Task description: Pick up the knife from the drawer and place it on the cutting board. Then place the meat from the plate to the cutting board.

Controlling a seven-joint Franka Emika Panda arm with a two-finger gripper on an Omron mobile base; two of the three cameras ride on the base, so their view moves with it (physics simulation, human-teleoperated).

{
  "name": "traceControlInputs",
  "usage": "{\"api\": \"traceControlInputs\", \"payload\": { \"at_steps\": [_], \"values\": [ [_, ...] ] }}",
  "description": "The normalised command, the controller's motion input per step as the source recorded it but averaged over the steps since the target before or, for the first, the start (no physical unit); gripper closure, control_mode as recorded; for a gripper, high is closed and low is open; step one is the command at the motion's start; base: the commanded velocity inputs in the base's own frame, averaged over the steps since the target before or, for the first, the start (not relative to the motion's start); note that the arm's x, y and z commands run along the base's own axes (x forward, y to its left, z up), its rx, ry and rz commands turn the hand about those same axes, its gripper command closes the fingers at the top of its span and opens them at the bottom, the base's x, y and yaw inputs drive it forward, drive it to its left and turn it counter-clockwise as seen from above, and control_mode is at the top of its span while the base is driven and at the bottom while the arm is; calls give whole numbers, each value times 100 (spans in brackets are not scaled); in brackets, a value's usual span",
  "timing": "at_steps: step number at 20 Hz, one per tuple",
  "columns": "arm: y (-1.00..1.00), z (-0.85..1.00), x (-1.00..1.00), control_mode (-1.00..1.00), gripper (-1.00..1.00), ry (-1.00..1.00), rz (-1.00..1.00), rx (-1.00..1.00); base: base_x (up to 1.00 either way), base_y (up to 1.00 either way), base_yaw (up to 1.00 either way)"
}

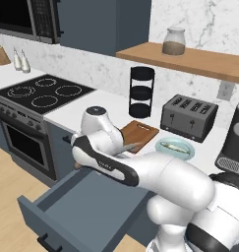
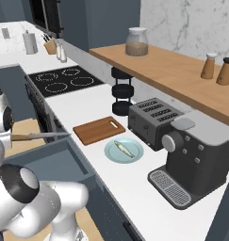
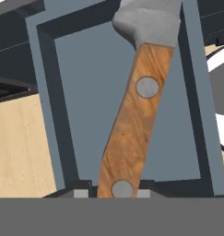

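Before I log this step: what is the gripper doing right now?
Gripper: fingers closed on the knife by its wooden handle, above the open drawer.

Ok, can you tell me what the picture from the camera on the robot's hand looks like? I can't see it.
A knife with a brown wooden handle fills the middle, held at its bottom end by the gripper, its grey blade pointing up. Behind it is the open blue-grey drawer, with pale wooden floor beside it.

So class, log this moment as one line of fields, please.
phase: carrying knife | fingers: shut on handle | drawer: open | cutting board: bare | meat: on plate
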Motion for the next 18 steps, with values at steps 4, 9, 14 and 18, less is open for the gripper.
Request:
{"api": "traceControlInputs", "payload": {
  "at_steps": [4, 9, 14, 18],
  "values": [
    [-52, 2, 66, -100, 100, 1, 3, 0, 0, 0, 0],
    [-75, 0, 71, -100, 100, 0, 9, 0, 0, 0, 0],
    [-79, 0, 52, -100, 100, 0, 8, 0, 0, 0, 0],
    [-57, -20, 60, -100, 100, 13, 1, 0, 0, 0, 0]
  ]
}}
